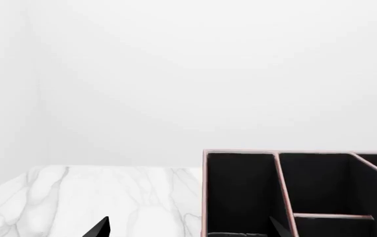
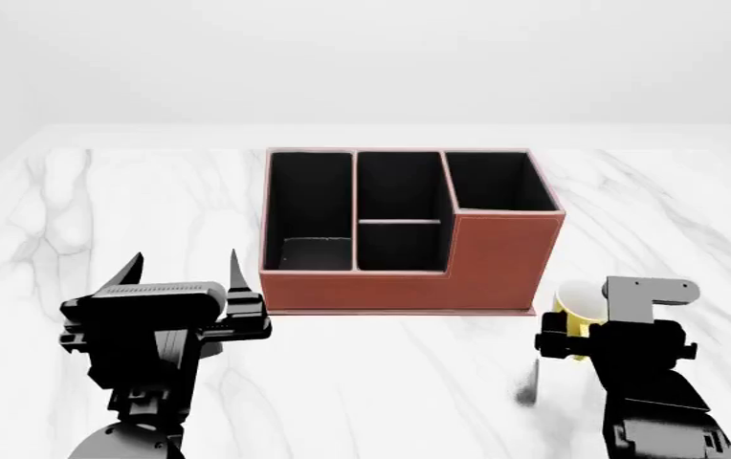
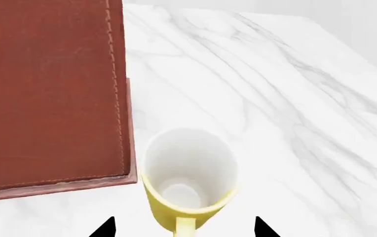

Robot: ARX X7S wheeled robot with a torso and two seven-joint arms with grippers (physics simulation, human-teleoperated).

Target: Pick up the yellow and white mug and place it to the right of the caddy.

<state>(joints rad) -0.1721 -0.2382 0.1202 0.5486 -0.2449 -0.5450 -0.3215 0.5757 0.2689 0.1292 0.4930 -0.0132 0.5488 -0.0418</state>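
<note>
Head view: left gripper (image 2: 185, 260) hung with fingers apart over the marble table (image 2: 59, 220), caddy (image 2: 404, 229) at centre. Yellow mug (image 2: 574, 308) stood upright just off its front right corner; right gripper (image 3: 183, 228) straddled it, fingers spread.

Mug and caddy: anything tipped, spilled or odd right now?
Nothing stands out. The mug stands upright and empty by the caddy's front right corner; the caddy sits square on the table.
</note>
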